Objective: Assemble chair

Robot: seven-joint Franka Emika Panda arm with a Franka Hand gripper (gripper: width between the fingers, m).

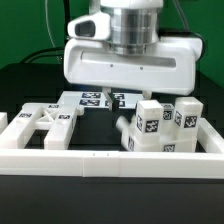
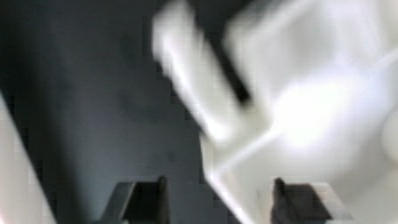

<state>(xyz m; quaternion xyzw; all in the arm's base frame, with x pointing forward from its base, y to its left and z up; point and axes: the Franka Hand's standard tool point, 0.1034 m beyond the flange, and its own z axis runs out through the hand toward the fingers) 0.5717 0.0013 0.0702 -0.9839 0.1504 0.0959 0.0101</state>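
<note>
Gripper (image 2: 217, 200) is above the centre of the table (image 1: 100, 128), jaws partly closed and closing, nothing clamped. The flat chair frame (image 1: 45, 122) lies left. The tagged chair blocks (image 1: 165, 125) stand right.

Blurred white chair part (image 2: 285, 120) in wrist view, hand (image 2: 215, 200) fingertips cropped

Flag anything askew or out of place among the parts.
The tagged white parts on the exterior view's right sit bunched and tilted, unlike the flat part on its left. No damage visible; wrist view too blurred.
</note>
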